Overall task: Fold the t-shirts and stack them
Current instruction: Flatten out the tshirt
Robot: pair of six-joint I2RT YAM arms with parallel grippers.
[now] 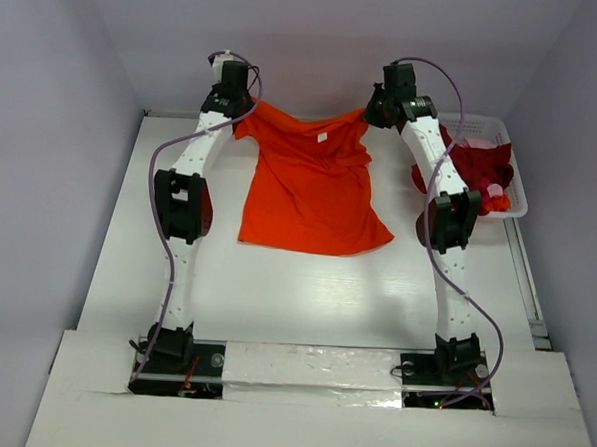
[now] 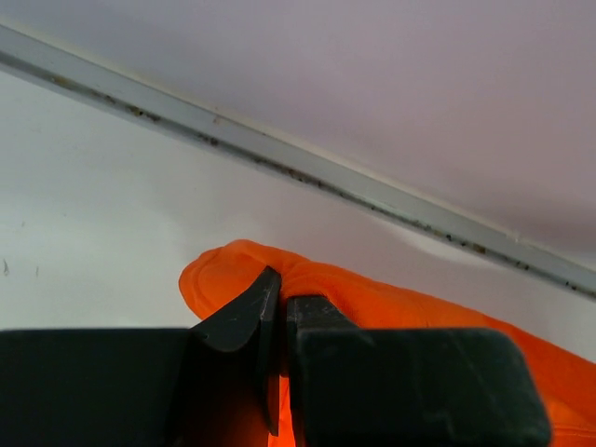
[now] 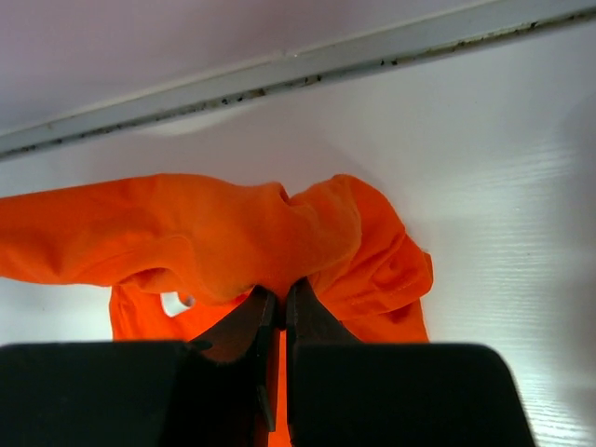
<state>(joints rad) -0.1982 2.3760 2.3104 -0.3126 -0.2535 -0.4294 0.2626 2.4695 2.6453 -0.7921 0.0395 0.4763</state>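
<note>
A bright orange-red t-shirt (image 1: 311, 179) hangs stretched between both grippers near the table's far edge, its hem trailing on the table toward me. My left gripper (image 1: 242, 108) is shut on the shirt's left shoulder (image 2: 307, 284). The right gripper (image 1: 374, 112) is shut on the right shoulder (image 3: 279, 242). In each wrist view the black fingers (image 2: 244, 317) (image 3: 237, 326) pinch a fold of orange cloth. A dark crimson t-shirt (image 1: 479, 161) lies bunched in the basket at the right, with a bit of pink cloth (image 1: 496, 199) beside it.
A white lattice basket (image 1: 516, 180) stands at the table's far right, beside the right arm. The back wall and its grey strip (image 2: 279, 158) run close behind both grippers. Side walls close in the table on the left and right.
</note>
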